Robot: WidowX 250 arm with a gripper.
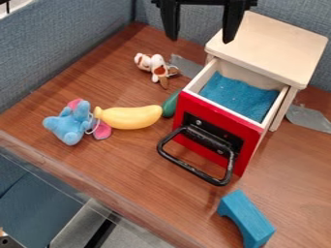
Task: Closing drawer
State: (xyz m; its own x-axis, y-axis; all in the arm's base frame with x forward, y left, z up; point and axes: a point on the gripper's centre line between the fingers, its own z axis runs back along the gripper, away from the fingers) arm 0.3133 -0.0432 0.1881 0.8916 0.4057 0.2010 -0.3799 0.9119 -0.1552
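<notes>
Drawer (219,117): stood pulled out of its cabinet, below the gripper (200,39) in the view, front facing away from the cabinet.

Left to right, positions relative to gripper:
- Far lower left: blue plush toy (67,127), with yellow banana (129,118) just beside it.
- Nearer, lower left: brown-and-white plush (157,66).
- Below, slightly left: green object (171,104), partly hidden by the drawer front.
- Gripper: fingers wide apart, nothing between them.
- Directly below: black handle (192,170), projecting from the red front.
- Below, toward the right: drawer interior, holding a blue, cloth-like layer (239,96); no separate item was seen on the visible part.
- Right: pale wooden cabinet (275,43), its top bare.
- Far below, right: blue arched block (247,219), outside the drawer.

Progress: closing judged not achieved. Remaining: push the front in until it met the cabinet. The block appeared clear of that path.
</notes>
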